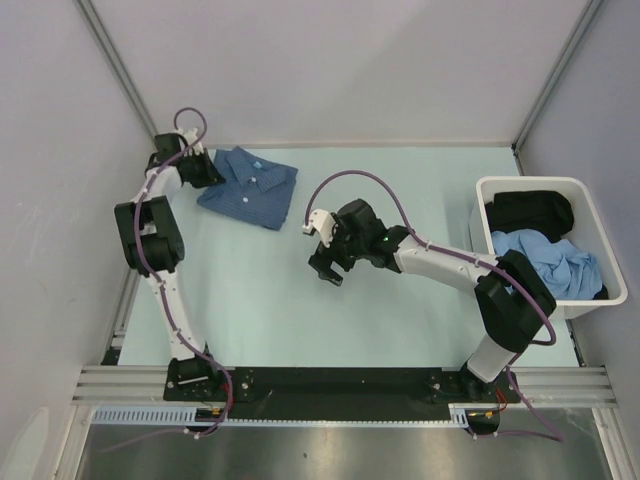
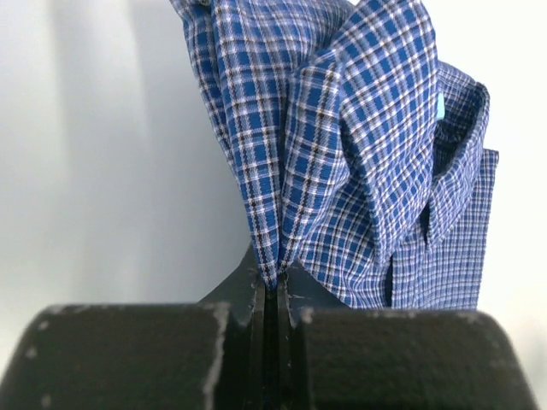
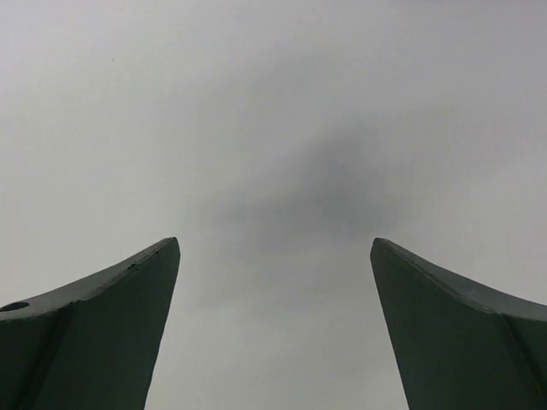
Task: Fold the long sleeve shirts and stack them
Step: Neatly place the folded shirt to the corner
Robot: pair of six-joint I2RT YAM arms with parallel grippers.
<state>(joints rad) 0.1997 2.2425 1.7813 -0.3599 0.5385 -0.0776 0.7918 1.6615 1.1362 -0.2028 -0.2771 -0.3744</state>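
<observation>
The left claw (image 2: 273, 286) is clamped on a raised fold of the blue checked shirt (image 2: 359, 171), which rests folded on the surface (image 1: 400, 320) just beyond its fingers. The right claw (image 3: 273, 248) is spread wide and grips nothing, well apart from the shirt. Far to its right, a white bin (image 1: 530, 183) holds a black garment (image 1: 530, 210) and a light-blue garment (image 1: 545, 260).

The pale mint-green table (image 1: 400, 320) carries two things. Toward its far left corner lies a dark-blue checked button-up shirt (image 1: 250, 187), folded into a rough rectangle with the collar on top and set at a slant to the table's edges. At the right edge stands a white plastic bin (image 1: 527, 182), well apart from the shirt. It seems to rest on the tabletop, though its foot is hidden from above.
</observation>
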